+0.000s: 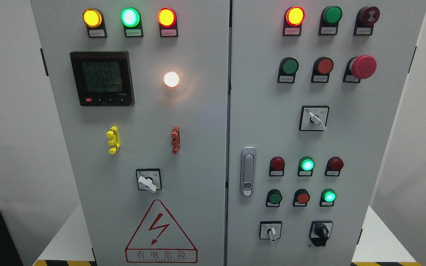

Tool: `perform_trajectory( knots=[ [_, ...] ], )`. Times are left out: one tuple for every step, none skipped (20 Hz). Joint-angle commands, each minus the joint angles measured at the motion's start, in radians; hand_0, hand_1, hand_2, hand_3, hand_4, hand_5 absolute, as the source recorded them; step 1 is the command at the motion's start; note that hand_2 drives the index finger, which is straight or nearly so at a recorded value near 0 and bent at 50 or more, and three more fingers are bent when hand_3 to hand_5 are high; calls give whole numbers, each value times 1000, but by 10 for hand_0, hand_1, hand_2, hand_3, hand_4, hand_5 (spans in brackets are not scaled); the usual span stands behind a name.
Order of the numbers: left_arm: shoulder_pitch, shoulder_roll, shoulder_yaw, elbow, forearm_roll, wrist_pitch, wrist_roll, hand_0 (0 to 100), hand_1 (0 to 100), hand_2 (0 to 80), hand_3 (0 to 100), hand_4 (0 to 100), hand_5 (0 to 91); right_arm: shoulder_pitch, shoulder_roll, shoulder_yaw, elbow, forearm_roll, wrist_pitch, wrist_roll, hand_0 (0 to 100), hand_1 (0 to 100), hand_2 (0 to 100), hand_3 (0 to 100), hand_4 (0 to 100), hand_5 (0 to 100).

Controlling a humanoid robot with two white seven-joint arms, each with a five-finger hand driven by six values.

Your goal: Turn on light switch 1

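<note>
Glowing round white lamp (171, 79) on smooth grey metal cabinet (198, 147); switch unclear.

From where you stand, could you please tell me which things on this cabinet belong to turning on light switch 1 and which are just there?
Likely for the job (labels too small to confirm): white rotary selector switch on the left door; glowing white round lamp above it, lit now.
Just there: black digital meter; red mushroom-shaped push button; silver door handle; red triangular warning sign.

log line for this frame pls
hands: none in view | white lamp: lit | left-door selector: knob tilted, pointing lower right | meter: display on | stage: ambiguous
</note>
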Motion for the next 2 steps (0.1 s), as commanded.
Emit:
perform_trajectory(
  knots=[
    [-17, 1, -24, 47, 1, -1, 7, 292, 0, 0, 0, 0, 0, 0, 0, 0, 0, 0, 0, 1, 0, 0, 0, 0, 0, 0],
    [-18, 3, -24, 47, 1, -2, 7, 292, 0, 0, 0, 0, 0, 0, 0, 0, 0, 0, 0, 1, 0, 0, 0, 0, 0, 0]
  ],
)
